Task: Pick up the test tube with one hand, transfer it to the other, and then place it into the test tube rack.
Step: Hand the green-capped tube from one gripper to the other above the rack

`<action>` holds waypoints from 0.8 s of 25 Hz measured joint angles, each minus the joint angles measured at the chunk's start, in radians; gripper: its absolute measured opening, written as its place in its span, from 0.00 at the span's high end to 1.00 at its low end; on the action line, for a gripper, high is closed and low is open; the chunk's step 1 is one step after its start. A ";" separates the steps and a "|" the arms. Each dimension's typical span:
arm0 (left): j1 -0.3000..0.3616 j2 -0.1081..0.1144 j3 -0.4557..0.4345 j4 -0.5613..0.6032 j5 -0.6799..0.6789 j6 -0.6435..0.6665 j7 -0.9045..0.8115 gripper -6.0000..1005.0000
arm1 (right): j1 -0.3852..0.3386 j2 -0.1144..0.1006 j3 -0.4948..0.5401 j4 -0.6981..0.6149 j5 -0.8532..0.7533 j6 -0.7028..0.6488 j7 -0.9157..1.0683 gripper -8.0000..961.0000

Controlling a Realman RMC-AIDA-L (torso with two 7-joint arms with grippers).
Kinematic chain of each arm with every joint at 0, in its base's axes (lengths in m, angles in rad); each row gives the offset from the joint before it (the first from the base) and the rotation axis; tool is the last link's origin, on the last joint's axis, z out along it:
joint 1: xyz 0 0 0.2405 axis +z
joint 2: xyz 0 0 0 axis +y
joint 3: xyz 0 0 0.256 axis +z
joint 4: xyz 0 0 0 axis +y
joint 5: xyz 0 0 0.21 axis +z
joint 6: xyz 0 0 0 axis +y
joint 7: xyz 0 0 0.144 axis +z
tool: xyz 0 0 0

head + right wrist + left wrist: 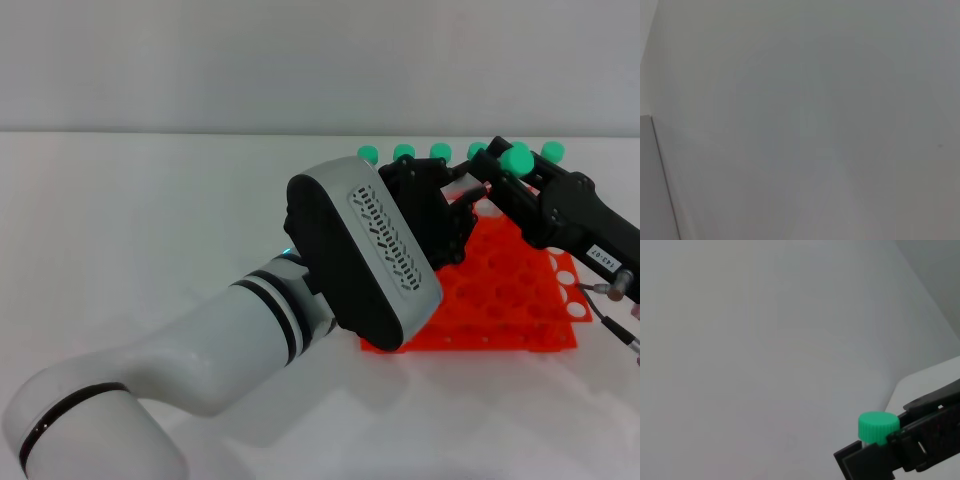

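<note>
Where white table (150, 220) meets grey wall (300, 60), both bare.

I see the tube (516, 160) raised above the rack's (520, 300) far edge, only its round green cap plain, with a sliver of clear body under it in the left wrist view (878, 426). It stands roughly upright there, clamped between black fingers. The orange-red rack lies flat on the white table, a grid of round holes.

Test tube rack (500, 300) right of centre, tubes (440, 152) in its back row.
</note>
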 joint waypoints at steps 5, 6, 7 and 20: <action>0.000 0.000 0.000 -0.005 -0.001 -0.006 0.000 0.80 | 0.000 0.000 0.000 0.000 0.000 -0.007 -0.005 0.67; 0.000 0.000 0.000 -0.008 -0.001 -0.010 0.000 0.80 | 0.000 0.000 0.000 0.000 0.000 -0.007 -0.007 0.67; 0.000 0.000 0.000 -0.011 -0.001 -0.015 0.000 0.80 | 0.000 0.000 0.000 0.000 0.000 -0.008 -0.008 0.67; 0.002 0.000 0.004 -0.048 -0.002 -0.078 0.001 0.80 | -0.001 0.001 0.007 -0.001 -0.001 -0.021 -0.021 0.67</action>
